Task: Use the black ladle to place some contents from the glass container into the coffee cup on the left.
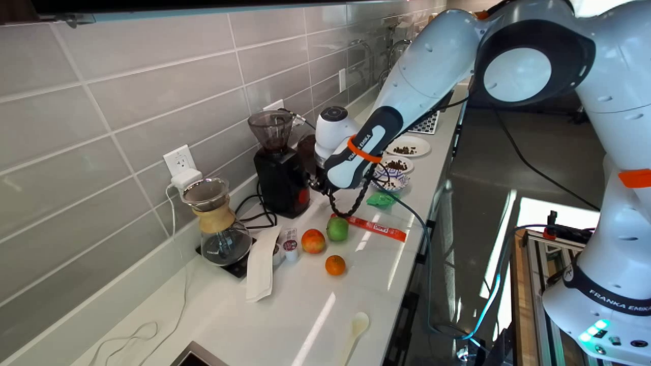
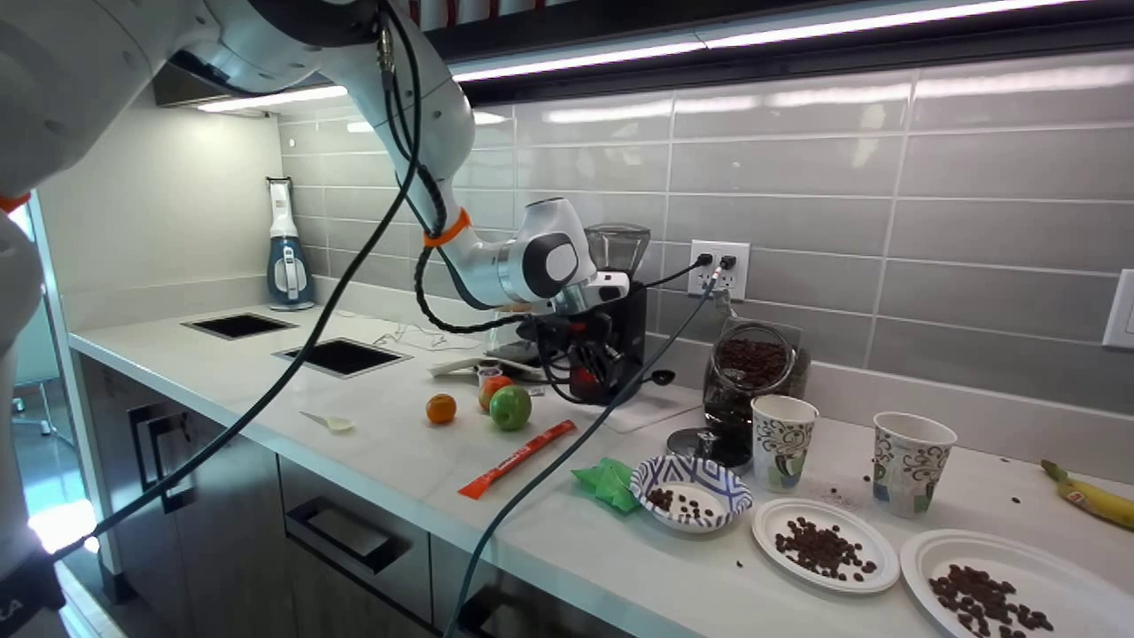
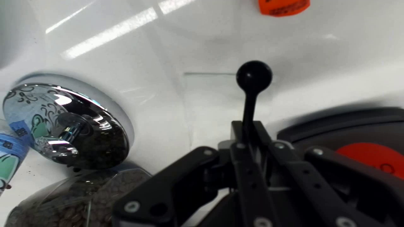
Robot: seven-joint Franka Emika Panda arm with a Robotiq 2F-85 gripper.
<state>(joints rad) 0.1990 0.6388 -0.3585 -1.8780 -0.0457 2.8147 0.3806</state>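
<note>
My gripper (image 3: 250, 130) is shut on the handle of the black ladle (image 3: 254, 77) in the wrist view. In an exterior view the gripper (image 2: 602, 359) hangs beside the coffee grinder, with the ladle's bowl (image 2: 662, 377) sticking out toward the jar. I cannot tell whether the bowl holds anything. The glass container (image 2: 742, 403) of coffee beans stands with its round mouth open; it also shows in the wrist view (image 3: 75, 198). The left coffee cup (image 2: 783, 447) is patterned paper, just beside the container. Another patterned cup (image 2: 911, 470) stands farther right. The cups' insides are hidden.
The shiny lid (image 3: 107, 135) lies by the container. The black grinder (image 1: 279, 178) stands close to the gripper. A patterned bowl (image 2: 691, 523) and plates with beans (image 2: 769, 542) stand in front. A green apple (image 2: 510, 408), an orange and a red packet (image 2: 516, 459) lie nearby.
</note>
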